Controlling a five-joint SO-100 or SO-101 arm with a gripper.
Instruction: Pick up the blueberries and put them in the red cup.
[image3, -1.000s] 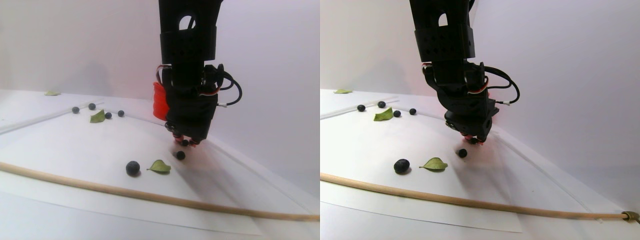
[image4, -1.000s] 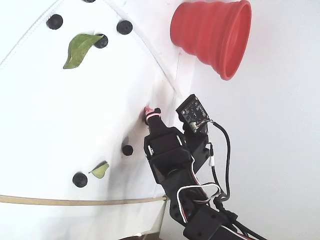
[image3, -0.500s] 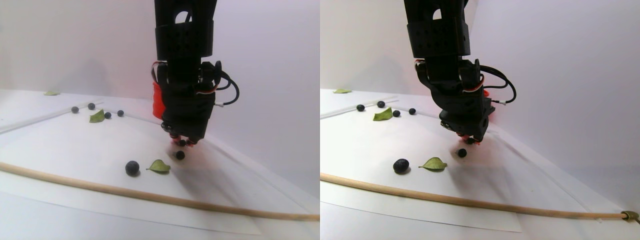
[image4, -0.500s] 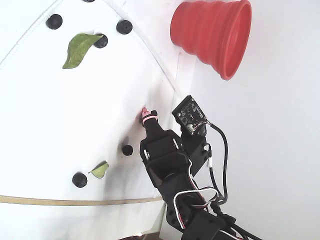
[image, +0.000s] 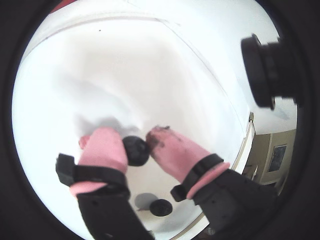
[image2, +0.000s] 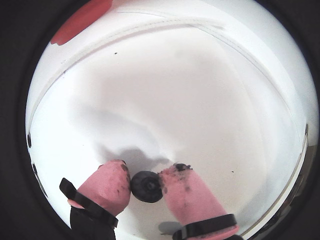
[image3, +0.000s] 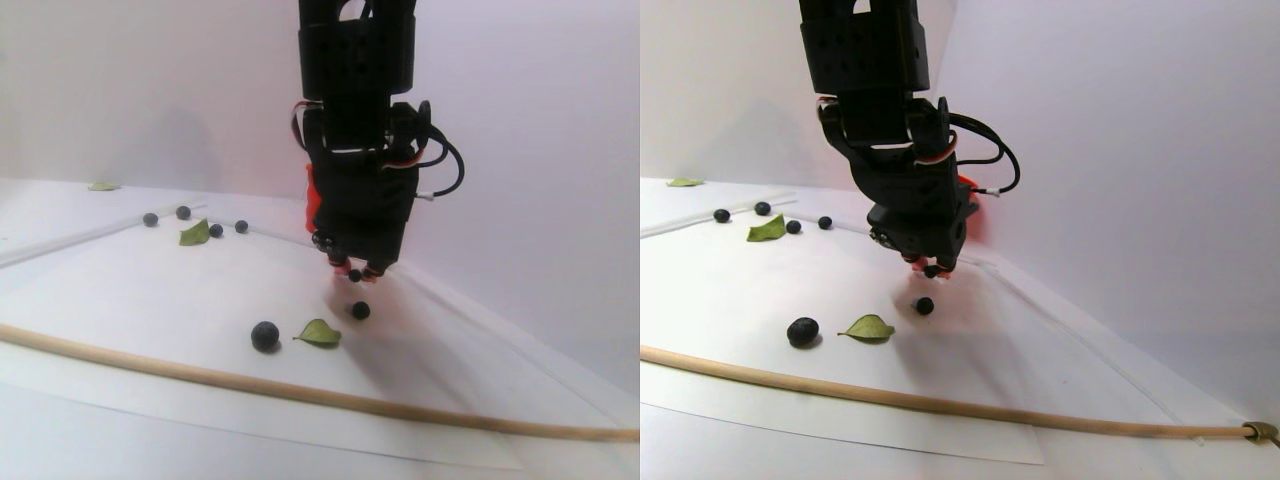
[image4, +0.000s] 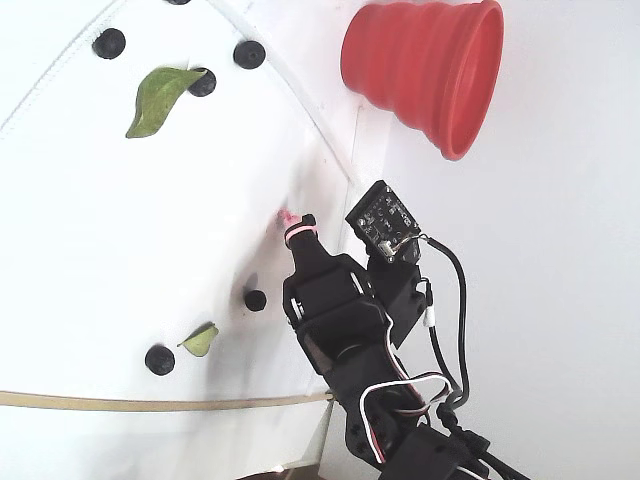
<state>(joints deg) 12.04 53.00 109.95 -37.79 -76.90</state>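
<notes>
Claw: the claw (image: 141, 145) has two pink-tipped fingers (image2: 107, 187) drawn in narrow around one small dark berry, seen in both wrist views.
Held berry: the held blueberry (image2: 146, 186) sits pinched between the two pink tips, touching both.
Height: in the stereo pair view the claw (image3: 357, 270) hangs above the white sheet (image3: 150, 290), with the berry at its tips clear of the surface.
Nearest loose berry: another blueberry (image3: 360, 310) lies on the sheet just below the claw; in the fixed view it lies at (image4: 255, 300), just left of the black arm.
Other blueberries: one larger berry (image4: 159, 359) lies near a small green leaf (image4: 201, 339); several more (image4: 249, 54) lie at the far end beside a bigger leaf (image4: 158, 95).
Red cup: the red cup (image4: 425, 68) stands upright on the worktop (image4: 560, 220), at the top of the fixed view, well apart from the claw.
Wooden rod: a thin stick (image3: 300, 392) crosses the near edge of the sheet.
</notes>
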